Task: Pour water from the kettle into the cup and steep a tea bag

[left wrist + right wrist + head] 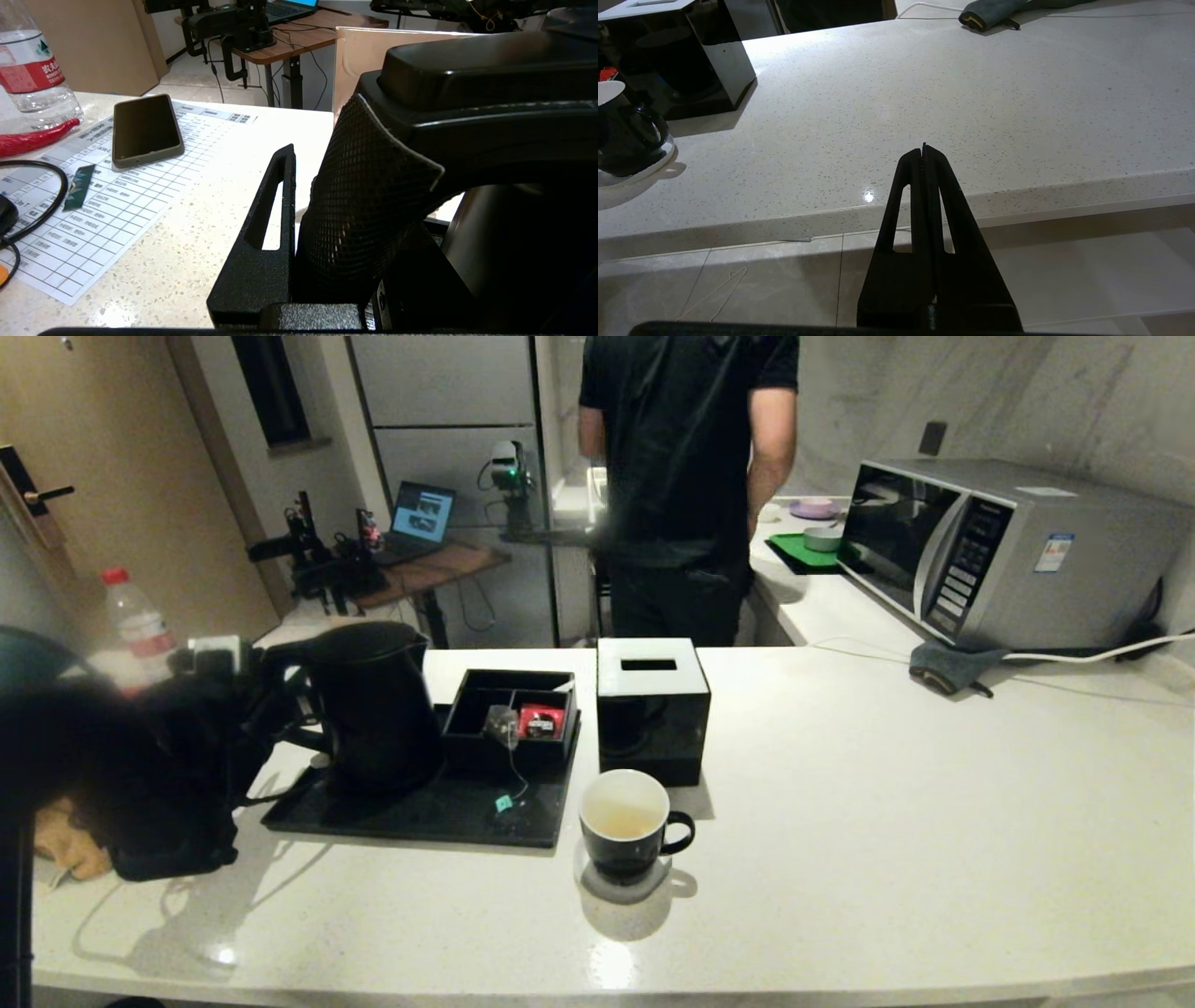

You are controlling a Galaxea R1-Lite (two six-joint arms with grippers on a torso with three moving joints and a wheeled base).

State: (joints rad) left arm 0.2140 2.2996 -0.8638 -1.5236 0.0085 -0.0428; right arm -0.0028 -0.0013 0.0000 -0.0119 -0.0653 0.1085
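Note:
The tall black kettle (373, 709) stands upright on a black tray (420, 817) at the left. My left gripper (280, 709) is shut on its loop handle (369, 196); one finger (271, 219) shows beside the handle and the other is hidden behind it. The black cup (627, 826) sits on a coaster right of the tray, with pale yellowish water (624, 819) in it. The tea bag (502, 723) lies in a black organiser box (512, 695), its string hanging down to a teal tag (504, 803). My right gripper (924, 149) is shut and empty, off the counter's front edge, right of the cup (621, 135).
A black tissue box (653, 709) stands just behind the cup. A microwave (990, 551) and a grey cloth (948, 665) are at the back right. A person (686, 476) stands behind the counter. A bottle (135, 621), a phone (145, 128) and a printed sheet (117, 200) lie left of the kettle.

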